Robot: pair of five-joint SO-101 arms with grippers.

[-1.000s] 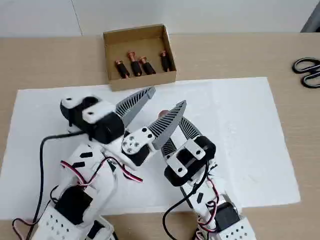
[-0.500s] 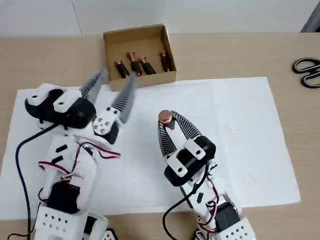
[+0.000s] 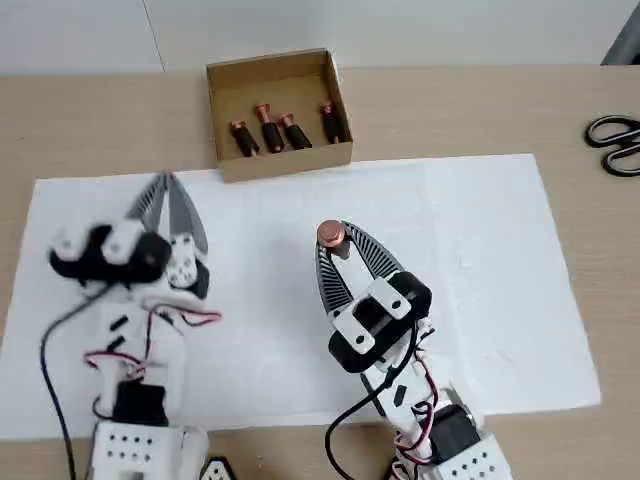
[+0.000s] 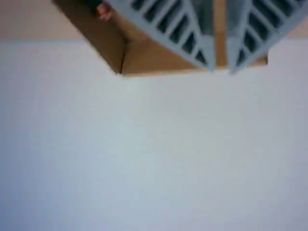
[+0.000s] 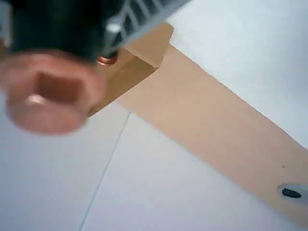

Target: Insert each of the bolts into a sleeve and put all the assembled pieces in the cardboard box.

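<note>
High view has the right claw (image 3: pixel 337 242) pinched on a sleeved bolt (image 3: pixel 331 235), copper head up, well short of the cardboard box (image 3: pixel 285 160) with four finished pieces (image 3: pixel 272 130) inside. Left claw (image 3: pixel 166 186) is squeezed narrow and empty. That tip-only grip looks sketchy to me: the bolt could slip or clip the box wall. White paper (image 3: pixel 480 260) covers a wooden table (image 3: pixel 450 110), with scissors (image 3: pixel 612 143) near the edge.

Looking like a robotics lab or maker's bench: showing loose red and white wiring (image 3: pixel 185 318) on small tabletop arms (image 3: pixel 378 318), spreading a white paper sheet (image 3: pixel 480 260) over a light wooden table (image 3: pixel 460 110), keeping scissors (image 3: pixel 614 144) at the edge, backing onto a plain white wall (image 3: pixel 400 30).
</note>
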